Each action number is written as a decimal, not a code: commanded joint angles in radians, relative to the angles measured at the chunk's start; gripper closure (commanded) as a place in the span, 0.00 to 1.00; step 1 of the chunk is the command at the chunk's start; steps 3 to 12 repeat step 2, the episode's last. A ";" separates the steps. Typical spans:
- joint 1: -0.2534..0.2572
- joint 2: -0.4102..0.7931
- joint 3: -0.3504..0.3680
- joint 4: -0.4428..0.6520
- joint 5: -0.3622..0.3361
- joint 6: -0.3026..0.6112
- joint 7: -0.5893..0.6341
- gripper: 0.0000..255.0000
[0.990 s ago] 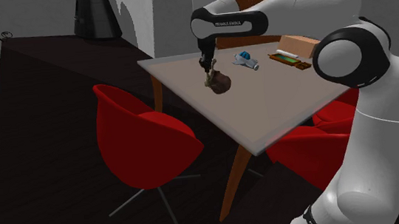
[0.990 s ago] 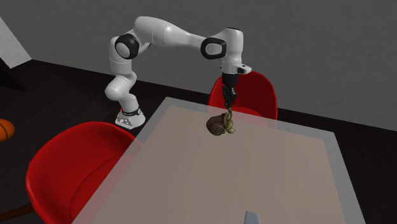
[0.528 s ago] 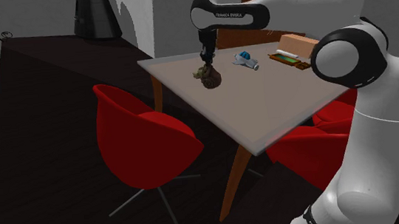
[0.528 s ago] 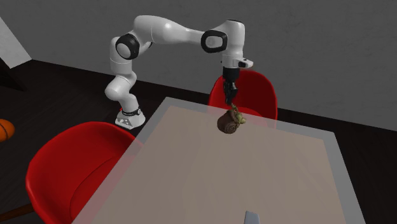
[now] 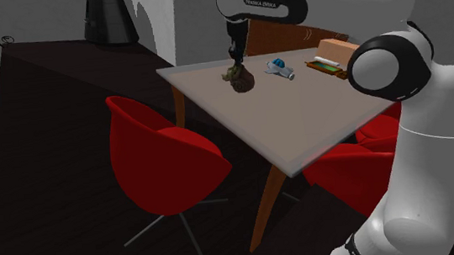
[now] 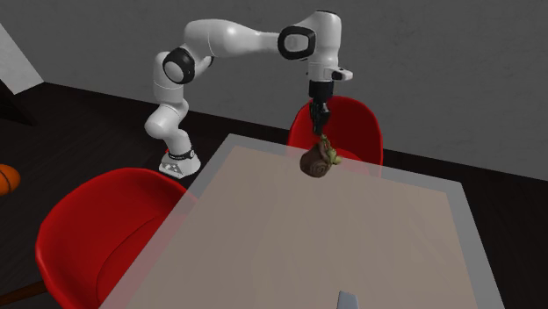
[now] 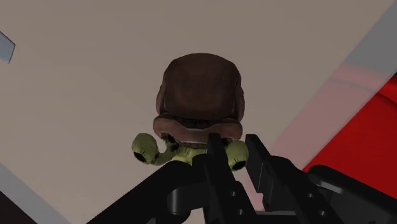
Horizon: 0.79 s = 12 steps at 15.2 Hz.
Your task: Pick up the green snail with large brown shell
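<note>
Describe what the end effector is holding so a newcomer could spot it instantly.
Find the beige table with red chairs around it. Above it, the black two-finger end effector clasps a green snail with a rounded brown shell. Unlike the blue-and-white object and tan box lying on the tabletop, it hangs in the air.

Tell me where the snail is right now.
The snail hangs in the shut tool over the table, near its far corner in the shoulder view, left of a blue-and-white object.
</note>
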 commanded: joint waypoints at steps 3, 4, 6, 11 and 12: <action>0.001 0.005 0.000 0.026 0.001 -0.019 -0.005 1.00; 0.001 0.005 0.000 0.026 0.001 -0.019 -0.005 1.00; 0.001 0.005 0.000 0.026 0.001 -0.019 -0.005 1.00; 0.001 0.005 0.000 0.026 0.001 -0.019 -0.005 1.00; 0.001 0.005 0.000 0.026 0.001 -0.019 -0.005 1.00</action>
